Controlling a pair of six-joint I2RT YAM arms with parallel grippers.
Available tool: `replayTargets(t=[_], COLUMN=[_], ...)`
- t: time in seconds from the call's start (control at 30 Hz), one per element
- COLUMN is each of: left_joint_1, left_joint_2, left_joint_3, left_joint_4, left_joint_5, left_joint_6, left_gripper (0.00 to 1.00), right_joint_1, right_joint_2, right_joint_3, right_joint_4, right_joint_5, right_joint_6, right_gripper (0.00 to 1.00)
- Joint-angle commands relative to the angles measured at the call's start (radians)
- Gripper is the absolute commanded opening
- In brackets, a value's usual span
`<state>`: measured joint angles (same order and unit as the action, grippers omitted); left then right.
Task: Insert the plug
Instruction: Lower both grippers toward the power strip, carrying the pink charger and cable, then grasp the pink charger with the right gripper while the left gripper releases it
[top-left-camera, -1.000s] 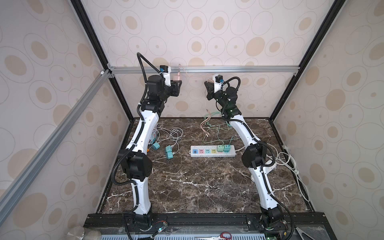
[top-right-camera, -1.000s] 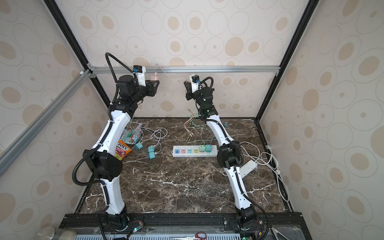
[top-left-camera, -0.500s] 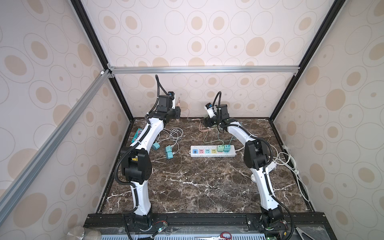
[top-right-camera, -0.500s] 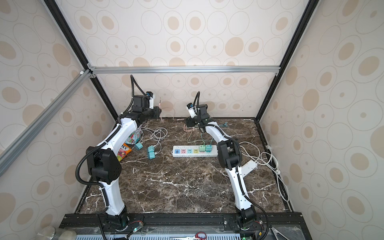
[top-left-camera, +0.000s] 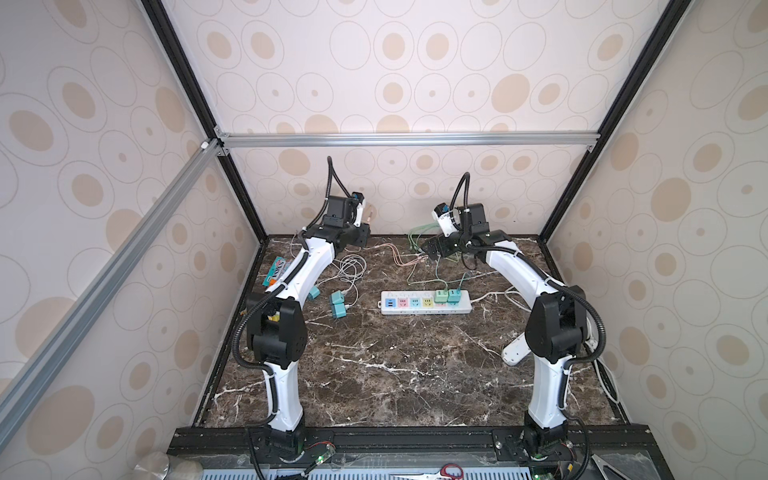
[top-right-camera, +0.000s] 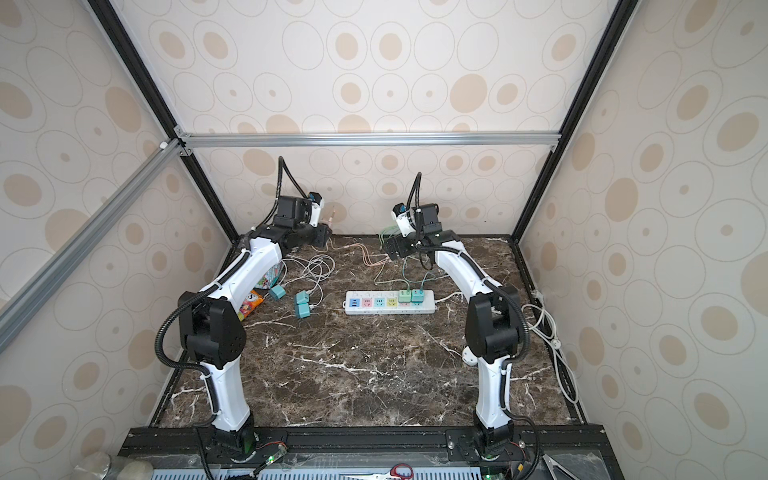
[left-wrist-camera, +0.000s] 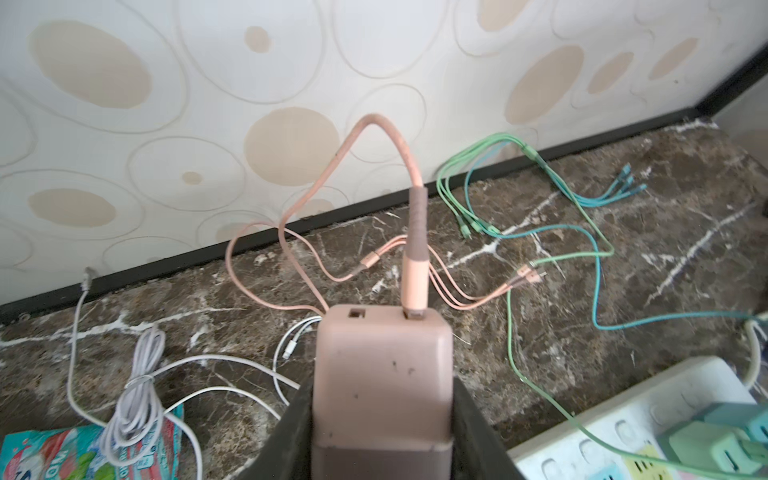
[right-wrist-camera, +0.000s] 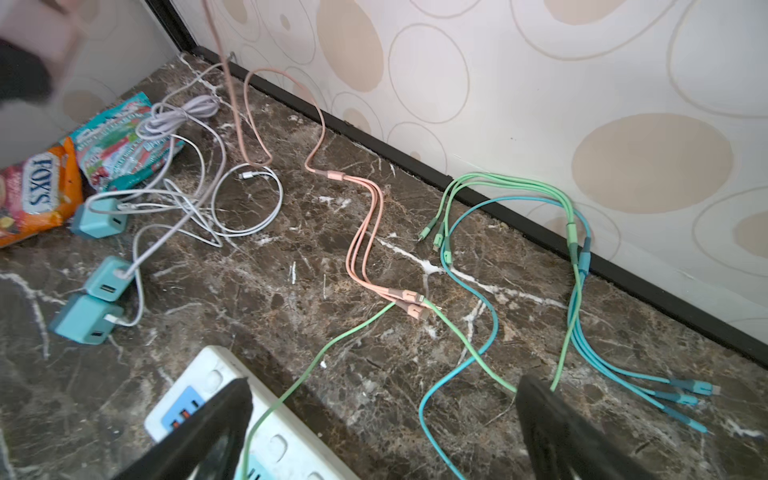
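Two green plugs (top-left-camera: 447, 296) are sitting in the power strip (top-left-camera: 415, 310), and four sockets are showing free. The pink plug (left-wrist-camera: 380, 361) isn't in yet. It's hanging over the back left of the bench (top-left-camera: 395, 374), well apart from the strip, with the left fingers (left-wrist-camera: 478, 432) clamping its sides. The right fingers (right-wrist-camera: 557, 424) are standing wide, holding nothing. The plug is looking blocky, rounded and lightly scuffed, with the pink cable (left-wrist-camera: 413, 232) running out of one of its two ports. Prongs are hidden. Remaining, I'd judge: carry over, align, press in.
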<state>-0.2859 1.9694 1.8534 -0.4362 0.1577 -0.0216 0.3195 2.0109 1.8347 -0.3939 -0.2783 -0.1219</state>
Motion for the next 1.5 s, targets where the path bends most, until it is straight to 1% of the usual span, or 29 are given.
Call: replayTargets(t=[0.0,0.07,0.17,0.3,0.43,0.53,0.6,0.7,0.8,0.87,0.93,0.97,1.07,1.2,1.3,1.4,1.47], left_joint_1=[-0.042,-0.056,-0.064,-0.077,-0.093,-0.105,-0.109,-0.115,-0.116,-0.117,-0.117,-0.117,-0.12,-0.128,-0.138,-0.147,-0.146], left_joint_2=[0.006,0.006,0.008,-0.011,-0.05,-0.072,-0.081,-0.091,-0.082,-0.072,-0.078,-0.087,-0.128,-0.194,-0.226,-0.234,-0.236], left_joint_3=[-0.008,-0.023,-0.045,-0.095,-0.167,-0.223,-0.25,-0.28,-0.277,-0.272,-0.296,-0.32,-0.408,-0.546,-0.624,-0.643,-0.642], left_joint_4=[-0.006,0.002,0.015,0.043,0.096,0.154,0.185,0.216,0.203,0.191,0.217,0.249,0.354,0.514,0.599,0.61,0.602], left_joint_5=[0.033,0.041,0.074,0.121,0.168,0.182,0.198,0.24,0.281,0.298,0.307,0.341,0.382,0.445,0.442,0.431,0.428], left_joint_6=[0.121,0.143,0.169,0.219,0.284,0.333,0.365,0.425,0.484,0.521,0.549,0.565,0.61,0.66,0.696,0.714,0.718], left_gripper=[0.0,0.0,0.0,0.0,0.0,0.0,0.0,0.0,0.0,0.0,0.0,0.0,0.0,0.0,0.0,0.0,0.0], right_joint_1=[0.004,0.004,0.004,0.004,0.004,0.005,0.004,0.005,0.006,0.006,0.006,0.005,0.006,0.008,0.012,0.022,0.032], right_joint_2=[-0.039,-0.048,-0.065,-0.101,-0.124,-0.125,-0.126,-0.127,-0.129,-0.13,-0.129,-0.125,-0.107,-0.072,-0.047,-0.032,-0.025], right_joint_3=[-0.026,-0.02,-0.029,-0.059,-0.078,-0.097,-0.114,-0.146,-0.167,-0.178,-0.191,-0.196,-0.199,-0.209,-0.2,-0.196,-0.193], right_joint_4=[-0.074,-0.108,-0.149,-0.185,-0.225,-0.242,-0.239,-0.203,-0.174,-0.151,-0.123,-0.109,-0.083,-0.013,0.013,0.031,0.02], right_joint_5=[-0.028,-0.048,-0.125,-0.152,-0.233,-0.23,-0.247,-0.322,-0.336,-0.388,-0.454,-0.478,-0.524,-0.591,-0.614,-0.654,-0.66], right_joint_6=[0.137,0.224,0.266,0.277,0.261,0.265,0.276,0.292,0.314,0.311,0.312,0.32,0.356,0.417,0.443,0.444,0.425], right_gripper=[0.99,0.99,0.98,0.98,0.99,1.0,1.0,1.0,0.98,0.96,0.95,0.94,0.91,0.8,0.74,0.7,0.69])
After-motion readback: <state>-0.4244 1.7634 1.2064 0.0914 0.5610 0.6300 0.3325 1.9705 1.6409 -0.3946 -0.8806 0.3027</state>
